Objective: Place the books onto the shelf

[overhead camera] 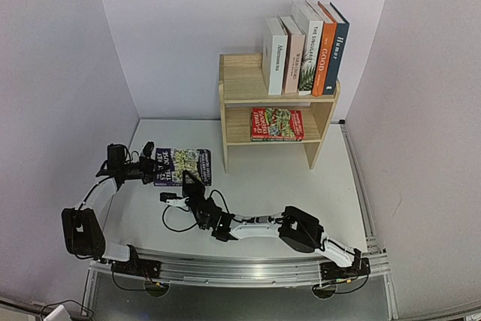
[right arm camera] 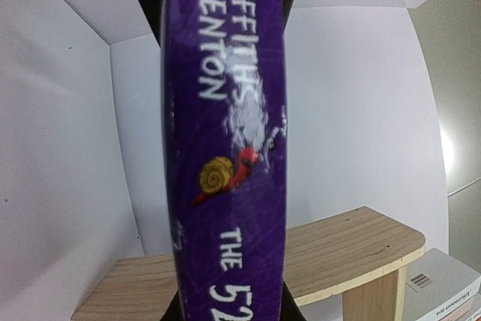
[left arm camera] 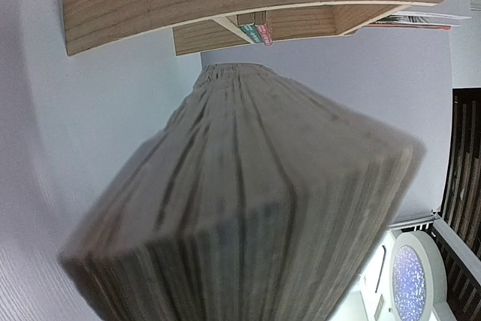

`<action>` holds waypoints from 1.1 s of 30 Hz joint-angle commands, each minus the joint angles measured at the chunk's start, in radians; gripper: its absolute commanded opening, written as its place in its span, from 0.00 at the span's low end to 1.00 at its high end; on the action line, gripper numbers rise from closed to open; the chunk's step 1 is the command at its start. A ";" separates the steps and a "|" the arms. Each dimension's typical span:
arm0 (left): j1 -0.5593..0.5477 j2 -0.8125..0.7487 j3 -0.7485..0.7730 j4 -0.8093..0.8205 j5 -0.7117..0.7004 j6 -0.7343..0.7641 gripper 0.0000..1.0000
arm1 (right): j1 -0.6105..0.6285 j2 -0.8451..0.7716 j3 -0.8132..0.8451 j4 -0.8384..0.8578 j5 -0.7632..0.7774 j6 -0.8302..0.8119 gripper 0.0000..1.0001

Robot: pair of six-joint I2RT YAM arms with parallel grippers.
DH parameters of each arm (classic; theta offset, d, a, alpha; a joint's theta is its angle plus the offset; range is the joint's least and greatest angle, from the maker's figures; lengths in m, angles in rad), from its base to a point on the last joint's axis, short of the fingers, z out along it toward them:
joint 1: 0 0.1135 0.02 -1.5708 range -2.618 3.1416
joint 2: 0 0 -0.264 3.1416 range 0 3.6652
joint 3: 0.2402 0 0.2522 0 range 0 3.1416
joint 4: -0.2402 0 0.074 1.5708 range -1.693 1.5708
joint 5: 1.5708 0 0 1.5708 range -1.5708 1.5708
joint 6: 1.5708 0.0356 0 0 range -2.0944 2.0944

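The left gripper and right gripper both pinch the thin purple paperback. Recommended: lift it level and carry toward one o'clock to the light wooden two-tier shelf, clearing its side panel.

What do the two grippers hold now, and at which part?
The purple paperback: the left gripper holds its page-edge side; the right gripper seems closed on its spine.

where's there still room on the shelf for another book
Top tier of the light wooden shelf: the left half is bare, between its left edge and the white Afternoon tea book; the right half is packed with upright books. Lower tier: only a narrow strip is bare left of the red paperback book.
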 commanded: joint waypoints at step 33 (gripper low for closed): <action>0.007 0.042 0.325 -0.633 -0.333 0.653 1.00 | -0.346 -0.926 -0.070 -1.355 -0.248 0.528 0.00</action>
